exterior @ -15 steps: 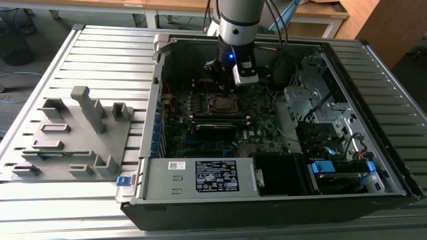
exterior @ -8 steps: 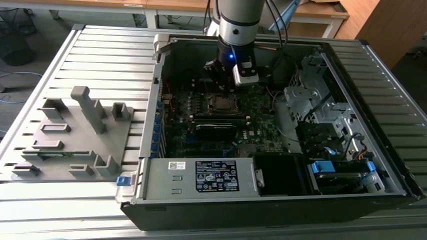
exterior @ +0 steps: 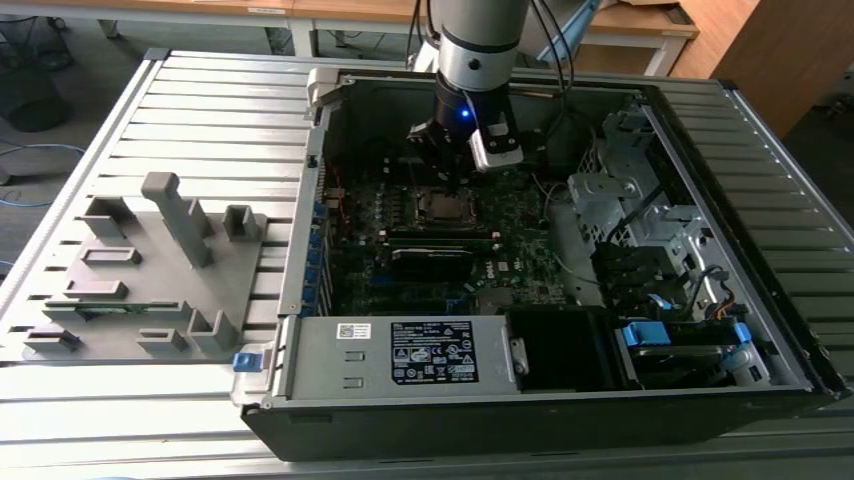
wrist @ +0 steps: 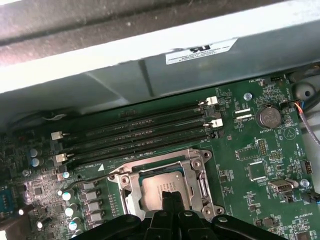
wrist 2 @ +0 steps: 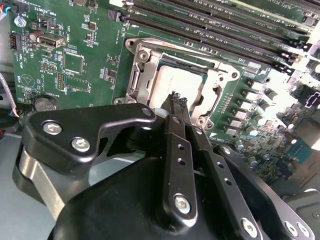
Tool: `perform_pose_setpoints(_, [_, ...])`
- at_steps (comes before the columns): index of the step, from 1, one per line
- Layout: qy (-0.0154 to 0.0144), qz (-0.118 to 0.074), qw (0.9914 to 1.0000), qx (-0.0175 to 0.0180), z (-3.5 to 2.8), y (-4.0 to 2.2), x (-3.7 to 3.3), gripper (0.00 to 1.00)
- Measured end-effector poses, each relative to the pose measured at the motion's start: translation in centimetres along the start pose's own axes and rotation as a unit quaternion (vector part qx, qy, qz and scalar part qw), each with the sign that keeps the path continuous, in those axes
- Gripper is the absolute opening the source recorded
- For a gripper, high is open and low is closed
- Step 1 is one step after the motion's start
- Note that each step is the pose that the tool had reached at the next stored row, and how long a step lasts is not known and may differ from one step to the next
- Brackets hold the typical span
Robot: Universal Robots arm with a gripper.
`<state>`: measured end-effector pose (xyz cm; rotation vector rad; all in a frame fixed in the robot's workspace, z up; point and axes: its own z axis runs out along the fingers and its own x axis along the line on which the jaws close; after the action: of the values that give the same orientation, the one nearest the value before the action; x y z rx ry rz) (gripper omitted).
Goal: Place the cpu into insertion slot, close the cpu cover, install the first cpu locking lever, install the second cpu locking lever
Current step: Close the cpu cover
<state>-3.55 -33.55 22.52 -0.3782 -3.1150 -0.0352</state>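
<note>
Exterior view: the arm reaches into an open computer case on the tabletop. Both wrist views: the tool, pinched closed and empty, with the cpu just beneath its tips, seated in the insertion slot and framed by the cpu cover.

Exterior view: flat, soft room light; the case interior lies in shadow, and a blue lamp glows on the arm. Second wrist view: hard glare washes out one edge of the board and whitens the cpu. First wrist view: the case wall is pale and bright.
</note>
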Motion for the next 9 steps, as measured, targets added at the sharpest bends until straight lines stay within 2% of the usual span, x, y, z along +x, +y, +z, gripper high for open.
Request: perform_pose_setpoints(9, [-0.0010, 0.000, 1.00000, 0.0001, 0.13, 0.00, 0.00, 0.11])
